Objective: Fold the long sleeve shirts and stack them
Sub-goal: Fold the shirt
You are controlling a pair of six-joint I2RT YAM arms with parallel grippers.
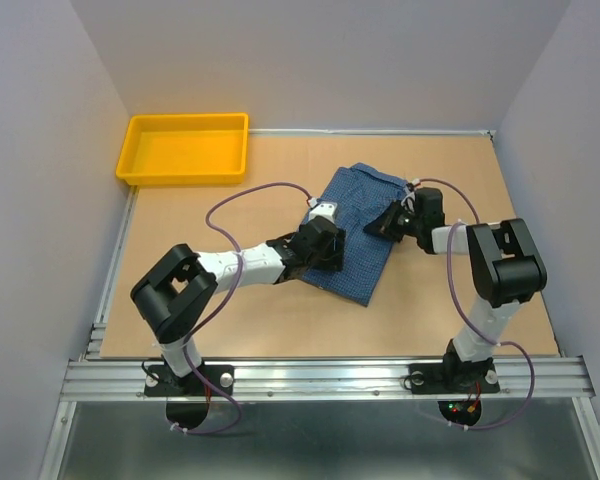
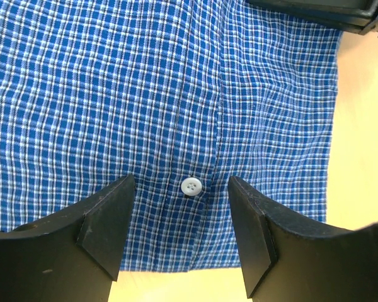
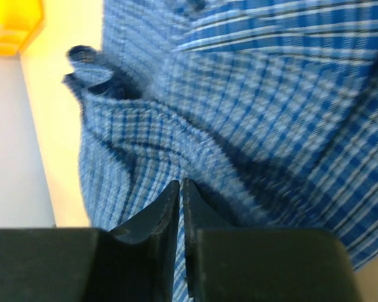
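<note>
Left pincer (image 2: pixel 183 236) open, fingers wide apart either side of a pale button (image 2: pixel 191 185) near the hem of the blue checked shirt (image 2: pixel 113 94). Right pincer (image 3: pixel 180 189) jaws nearly together at the shirt's right side; can't tell if cloth is pinched. Shirt lies mid-worktop (image 1: pixel 230 320), yellow tray (image 1: pixel 185 150) at far-left corner.

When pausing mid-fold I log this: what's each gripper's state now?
Left gripper: open over the shirt, holding nothing.
Right gripper: nearly shut; any pinched cloth cannot be told.
</note>
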